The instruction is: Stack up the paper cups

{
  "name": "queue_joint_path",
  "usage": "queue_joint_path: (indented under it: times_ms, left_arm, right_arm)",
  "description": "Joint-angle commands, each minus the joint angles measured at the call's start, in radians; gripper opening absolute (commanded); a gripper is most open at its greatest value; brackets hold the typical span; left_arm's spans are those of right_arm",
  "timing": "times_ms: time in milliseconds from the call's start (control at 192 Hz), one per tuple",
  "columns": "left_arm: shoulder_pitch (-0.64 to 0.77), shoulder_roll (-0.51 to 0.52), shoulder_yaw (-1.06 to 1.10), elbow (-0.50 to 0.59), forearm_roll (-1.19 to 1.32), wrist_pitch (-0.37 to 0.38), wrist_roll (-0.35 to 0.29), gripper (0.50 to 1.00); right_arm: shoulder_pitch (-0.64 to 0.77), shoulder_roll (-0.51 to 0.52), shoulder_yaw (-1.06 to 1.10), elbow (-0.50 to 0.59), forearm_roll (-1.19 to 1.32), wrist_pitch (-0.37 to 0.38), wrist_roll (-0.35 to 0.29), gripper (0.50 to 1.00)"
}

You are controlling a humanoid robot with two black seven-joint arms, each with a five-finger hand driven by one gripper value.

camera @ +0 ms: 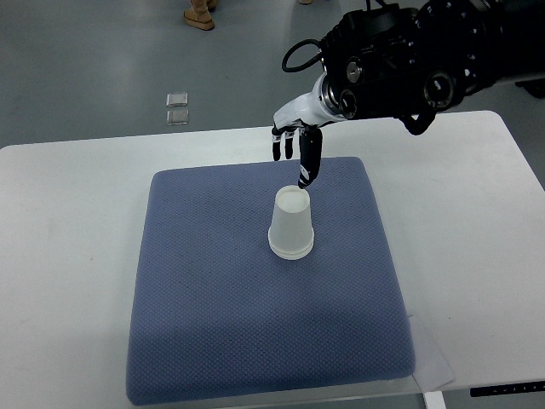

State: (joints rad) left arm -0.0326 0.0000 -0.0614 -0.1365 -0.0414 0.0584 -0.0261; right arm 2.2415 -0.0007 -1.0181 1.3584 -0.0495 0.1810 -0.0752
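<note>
Here an opaque white paper cup stands upside down on the blue mat, its wider rim flat on the fabric and its smaller base facing up. It sits a little right of the mat's middle and toward the far half. Whether it is a single cup or several nested together cannot be told from this view, and nothing of its inside shows.

The right hand comes in from the right edge on a bulky black arm and hangs over the far edge of the mat, just beyond the cup. Its white palm faces down and its dark fingers point downward, loosely spread and holding nothing. The longest finger reaches closest to the cup's upturned base, its tip just above the far rim of that base; whether it touches cannot be told.

The mat lies on a white table. On the grey floor beyond the table's far edge lie two small clear squares, and a person's shoe shows at the top edge.
</note>
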Motion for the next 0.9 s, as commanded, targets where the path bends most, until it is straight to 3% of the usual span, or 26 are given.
queue_joint_path:
  times_ms: [0, 125, 366, 423, 428, 569, 736, 893]
  left_arm:
    - [0.000, 0.000, 0.000, 0.000, 0.000, 0.000, 0.000, 1.000]
    - [0.000, 0.000, 0.000, 0.000, 0.000, 0.000, 0.000, 1.000]
    - [0.000, 0.000, 0.000, 0.000, 0.000, 0.000, 0.000, 1.000]
    - [0.000, 0.000, 0.000, 0.000, 0.000, 0.000, 0.000, 1.000]
    - [0.000, 0.000, 0.000, 0.000, 0.000, 0.000, 0.000, 1.000]
    - [0.000, 0.000, 0.000, 0.000, 0.000, 0.000, 0.000, 1.000]
    - [0.000, 0.000, 0.000, 0.000, 0.000, 0.000, 0.000, 1.000]
    - [0.000, 0.000, 0.000, 0.000, 0.000, 0.000, 0.000, 1.000]
  right_arm:
    - [0.006, -0.031, 0.003, -0.015, 0.016, 0.000, 0.000, 0.817]
    - [0.009, -0.104, 0.006, -0.033, 0.042, -0.005, 0.000, 0.821]
    - [-0.066, -0.237, 0.042, -0.116, 0.138, -0.123, 0.018, 0.827]
    - [-0.066, -0.237, 0.042, -0.116, 0.138, -0.123, 0.018, 0.827]
    - [-0.110, -0.264, 0.085, -0.145, 0.169, -0.164, 0.021, 0.827]
    - [-0.264, -0.340, 0.226, -0.203, 0.223, -0.253, 0.037, 0.827]
    - [-0.434, -0.413, 0.443, -0.245, 0.292, -0.307, 0.060, 0.829]
    - [-0.632, -0.450, 0.678, -0.312, 0.376, -0.330, 0.123, 0.829]
